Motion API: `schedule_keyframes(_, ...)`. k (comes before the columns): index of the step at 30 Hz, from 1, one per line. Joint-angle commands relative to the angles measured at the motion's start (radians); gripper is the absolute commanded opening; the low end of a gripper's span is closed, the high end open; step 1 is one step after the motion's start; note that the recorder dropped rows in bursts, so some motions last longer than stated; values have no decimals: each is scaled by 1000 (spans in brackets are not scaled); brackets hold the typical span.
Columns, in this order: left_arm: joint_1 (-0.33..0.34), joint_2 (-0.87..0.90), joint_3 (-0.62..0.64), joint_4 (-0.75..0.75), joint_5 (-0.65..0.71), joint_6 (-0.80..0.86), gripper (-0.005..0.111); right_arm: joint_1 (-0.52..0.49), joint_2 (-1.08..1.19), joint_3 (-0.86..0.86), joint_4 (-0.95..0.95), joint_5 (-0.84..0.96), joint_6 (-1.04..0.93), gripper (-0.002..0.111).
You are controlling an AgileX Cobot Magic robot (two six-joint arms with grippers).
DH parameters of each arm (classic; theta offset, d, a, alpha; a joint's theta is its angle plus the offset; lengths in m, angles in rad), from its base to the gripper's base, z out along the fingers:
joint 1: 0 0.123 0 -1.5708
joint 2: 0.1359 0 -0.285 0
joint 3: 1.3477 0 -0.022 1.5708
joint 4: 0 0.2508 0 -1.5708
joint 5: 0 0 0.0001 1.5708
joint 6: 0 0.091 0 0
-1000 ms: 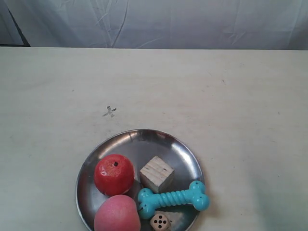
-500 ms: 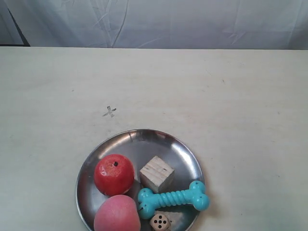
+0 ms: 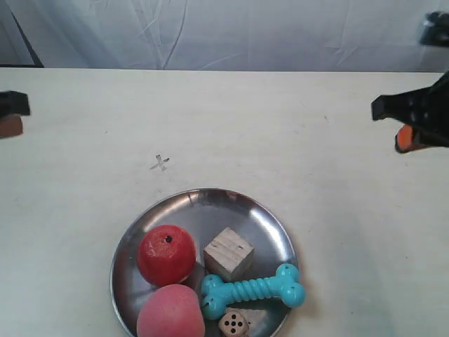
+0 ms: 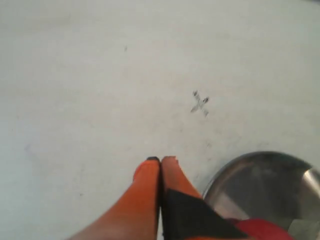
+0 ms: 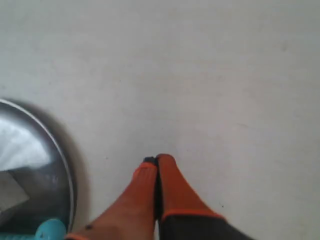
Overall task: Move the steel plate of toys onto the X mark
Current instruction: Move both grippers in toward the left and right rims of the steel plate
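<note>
The steel plate lies near the table's front edge, holding a red apple, a pink peach, a wooden cube, a turquoise bone and a small die. The pencilled X mark sits just beyond the plate, apart from it. My left gripper is shut and empty over bare table, with the plate's rim and the X mark in view. My right gripper is also shut on nothing, beside the plate's rim and the bone's end.
A pale cloth backdrop hangs behind the beige table. The arm at the exterior view's left shows at the left border. The arm at the exterior view's right reaches in at the right border.
Both arms have entered the exterior view from its left and right edges; earlier neither showed. The plate and toys have not moved.
</note>
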Motion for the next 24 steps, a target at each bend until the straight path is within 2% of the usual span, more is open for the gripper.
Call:
schedule_keyframes(1,-3,167,-17,3,46,35,0,-4,141,-8,151,4,-172,2)
schedule_keyframes(3,-3,214,-17,-47,65,35,0,-4,180,-8,225,-21,-243,11)
schedule_keyframes(5,-3,245,-17,-114,97,37,0,-4,215,-8,304,-37,-301,25)
schedule_keyframes(7,-3,265,-17,-155,139,49,0,-4,244,-8,389,-50,-371,45)
schedule_keyframes(10,-3,280,-9,-163,168,62,0,-1,279,-8,463,-52,-426,67)
schedule_keyframes(11,-3,283,-2,-163,174,64,0,-1,288,-8,473,-52,-440,70)
schedule_keyframes(14,-3,290,27,-165,209,81,7,-1,325,-8,483,-50,-451,69)
schedule_keyframes(16,-3,290,55,-180,231,94,15,-1,347,-8,483,-46,-451,69)
schedule_keyframes(21,-3,290,131,-302,228,186,46,-1,392,-8,506,-34,-460,69)
schedule_keyframes(24,-3,290,168,-402,210,250,52,10,410,-8,545,-19,-505,69)
